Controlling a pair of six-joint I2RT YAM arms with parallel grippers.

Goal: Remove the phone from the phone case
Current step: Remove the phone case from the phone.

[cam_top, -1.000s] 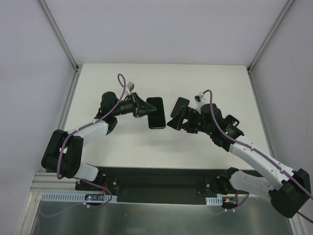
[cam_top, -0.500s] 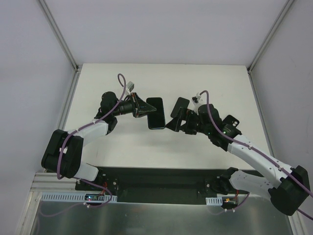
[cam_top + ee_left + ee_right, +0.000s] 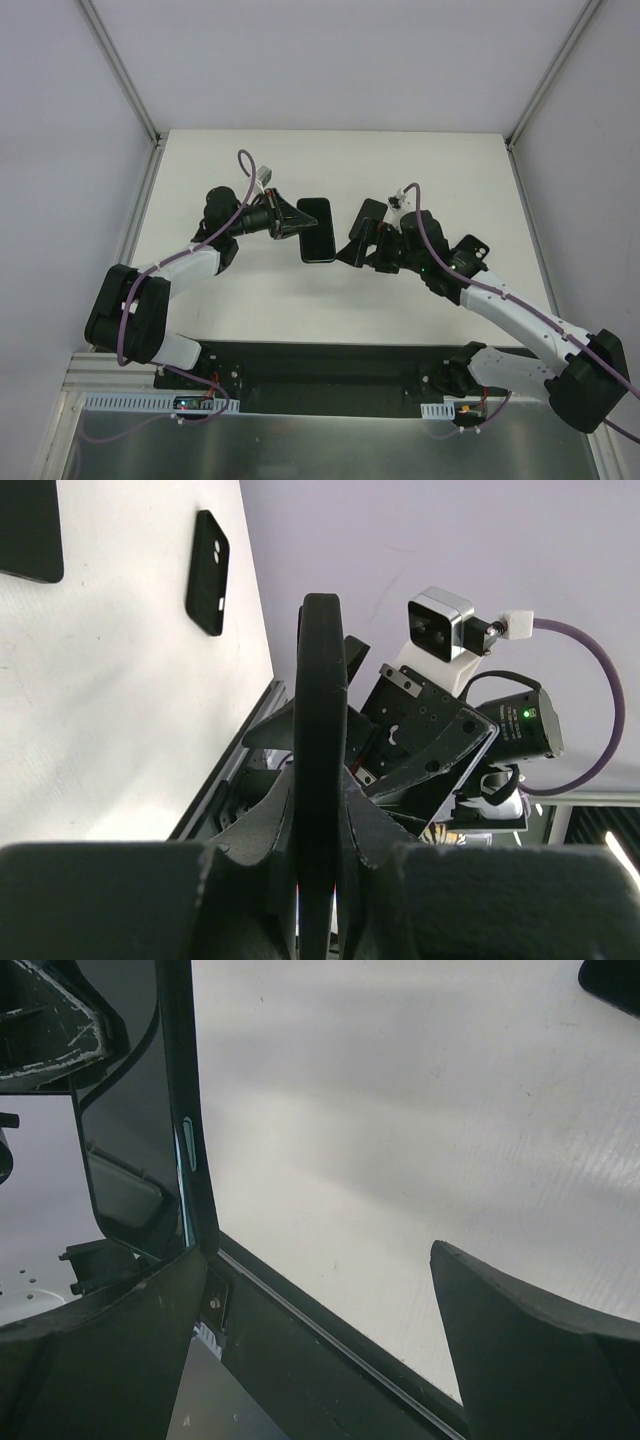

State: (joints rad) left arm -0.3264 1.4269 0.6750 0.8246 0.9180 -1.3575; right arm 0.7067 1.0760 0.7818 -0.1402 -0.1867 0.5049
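- Since a second earlier, the right gripper (image 3: 355,238) had edged leftward, nearer the thin, glossy black, round-cornered phone (image 3: 318,230). The left arm had barely shifted.
- The phone was out of its case and held above the matte white table (image 3: 250,160), between the two arms.
- The left gripper (image 3: 298,222) was clamped on the phone. In its wrist view the slab ran edge-on, a narrow rounded strip pinched between dull black fingers (image 3: 262,832).
- The right gripper's jaws stood spread wide and held nothing. One blunt matte finger (image 3: 100,1345) sat right at the phone's edge, though I could not tell whether it touched. The other was well apart from the phone.
- The phone's mirror-like face carried reflections, and a slim button (image 3: 190,1145) was set into its side.
- The matte black phone case (image 3: 208,572), a rounded rectangle with a camera cut-out, lay flat on the table, well apart from the phone. The phone was not in it.
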